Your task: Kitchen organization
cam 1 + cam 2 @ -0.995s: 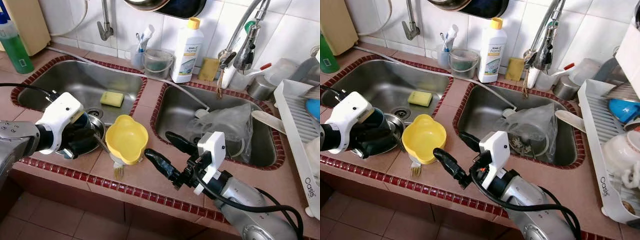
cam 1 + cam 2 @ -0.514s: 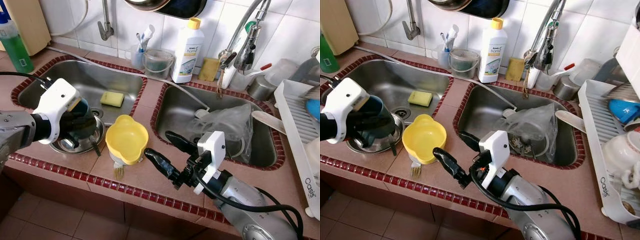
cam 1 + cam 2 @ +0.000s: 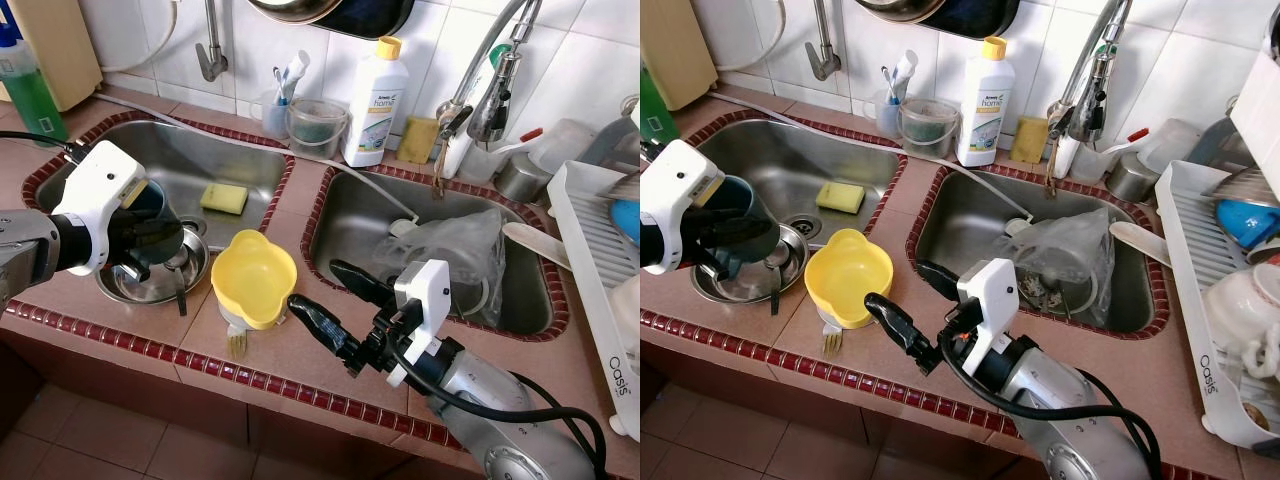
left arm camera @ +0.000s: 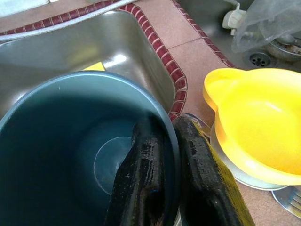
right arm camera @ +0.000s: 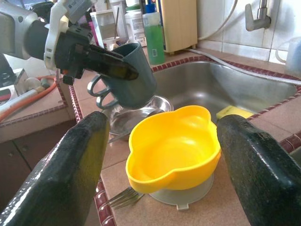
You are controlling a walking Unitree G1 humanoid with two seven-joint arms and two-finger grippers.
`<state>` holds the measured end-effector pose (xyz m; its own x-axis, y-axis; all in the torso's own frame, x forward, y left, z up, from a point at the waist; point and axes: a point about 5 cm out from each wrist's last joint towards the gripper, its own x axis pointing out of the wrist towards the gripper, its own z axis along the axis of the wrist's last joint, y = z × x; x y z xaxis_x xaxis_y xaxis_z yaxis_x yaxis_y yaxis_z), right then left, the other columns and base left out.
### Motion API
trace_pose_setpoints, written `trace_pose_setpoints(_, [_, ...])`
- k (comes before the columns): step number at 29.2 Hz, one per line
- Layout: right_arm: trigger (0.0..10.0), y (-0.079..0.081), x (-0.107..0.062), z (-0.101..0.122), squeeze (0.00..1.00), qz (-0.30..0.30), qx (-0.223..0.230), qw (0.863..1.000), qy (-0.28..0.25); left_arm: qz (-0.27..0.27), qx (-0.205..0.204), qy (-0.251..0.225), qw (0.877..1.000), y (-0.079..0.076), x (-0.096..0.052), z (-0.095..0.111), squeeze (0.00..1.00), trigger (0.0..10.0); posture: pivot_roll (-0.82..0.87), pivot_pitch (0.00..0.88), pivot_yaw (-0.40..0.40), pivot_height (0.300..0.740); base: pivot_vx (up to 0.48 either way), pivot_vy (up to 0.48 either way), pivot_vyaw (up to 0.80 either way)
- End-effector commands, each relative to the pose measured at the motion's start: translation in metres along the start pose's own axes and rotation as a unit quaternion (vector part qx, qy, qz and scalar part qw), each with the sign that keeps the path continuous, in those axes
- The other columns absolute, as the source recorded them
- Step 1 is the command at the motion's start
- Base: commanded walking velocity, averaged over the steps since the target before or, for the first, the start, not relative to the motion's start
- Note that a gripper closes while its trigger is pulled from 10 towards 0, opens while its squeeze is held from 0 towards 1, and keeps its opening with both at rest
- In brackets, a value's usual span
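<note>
My left gripper (image 4: 164, 155) pinches the rim of a dark teal mug (image 5: 129, 77), one finger inside and one outside, holding it lifted at the left of the frame above a steel bowl (image 3: 150, 280). My right gripper (image 3: 330, 300) stands spread at lower centre, just beside the yellow bowl (image 3: 252, 277) with a fork (image 3: 236, 343) under it.

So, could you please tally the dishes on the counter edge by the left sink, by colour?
Yellow: 1, the yellow bowl.
Teal: 1, the teal mug, lifted by the left gripper.
Steel: 1, the steel bowl below it.
Total: 3.
</note>
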<state>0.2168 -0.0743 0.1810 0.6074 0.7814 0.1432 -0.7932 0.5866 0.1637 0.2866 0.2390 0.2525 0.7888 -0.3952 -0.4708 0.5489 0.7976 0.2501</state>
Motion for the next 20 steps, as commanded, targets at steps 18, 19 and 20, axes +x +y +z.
trace_pose_setpoints(18, [10.0,-0.001,0.000,0.003,0.00,-0.001,-0.003,1.000,-0.005,-0.041,0.064,0.092,0.993,-0.012,-0.001,-0.025,0.00,10.0,0.10,0.053,-0.091,0.740,0.000,0.000,0.00])
trace_pose_setpoints(19, [10.0,-0.001,0.000,0.003,0.00,-0.001,-0.002,1.000,-0.005,-0.047,0.066,0.094,0.992,-0.013,-0.002,-0.024,0.00,10.0,0.10,0.053,-0.091,0.740,0.000,0.000,0.00])
trace_pose_setpoints(20, [10.0,-0.001,0.000,0.003,0.00,0.000,-0.002,1.000,-0.005,-0.056,0.069,0.097,0.991,-0.015,-0.004,-0.025,0.00,10.0,0.10,0.053,-0.091,0.740,0.000,0.000,0.00])
